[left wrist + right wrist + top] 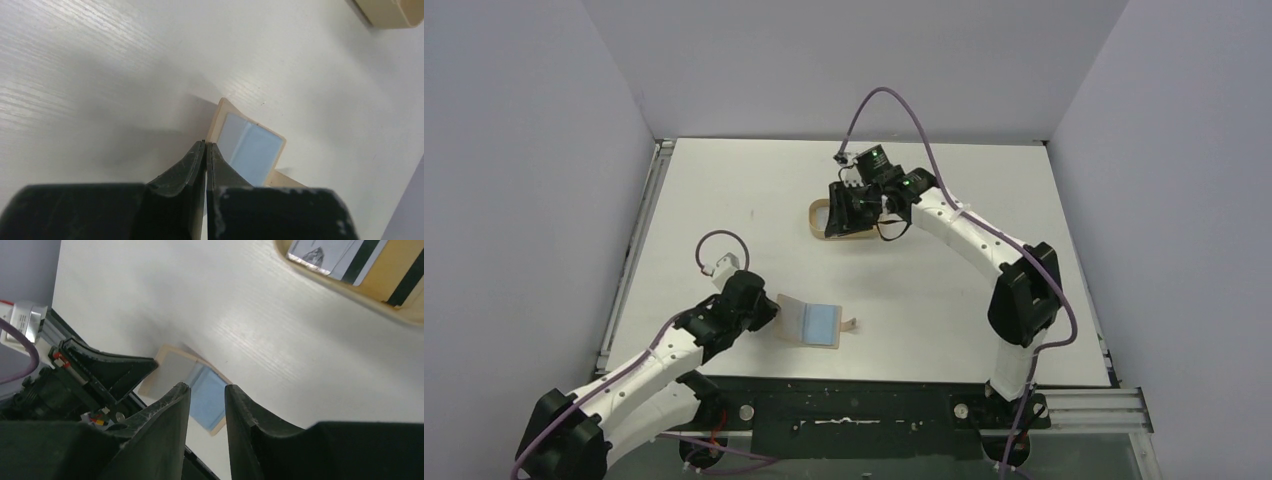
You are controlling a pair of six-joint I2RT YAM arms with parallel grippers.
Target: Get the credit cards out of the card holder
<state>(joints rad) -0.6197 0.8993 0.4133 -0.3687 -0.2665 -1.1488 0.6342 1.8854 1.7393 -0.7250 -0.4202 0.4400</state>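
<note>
White table, blue card in card holder, cards in tray, left gripper closed, right gripper parted.

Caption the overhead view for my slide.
Left hand shut at the open card holder, light blue card showing; right hand over the tan tray.

My left arm lies low, reaching forward and inward, and my left gripper has its jaws pressed flat together. My right arm stretches far out across the tabletop, and my right gripper angles downward, jaws parted by a narrow gap.
</note>
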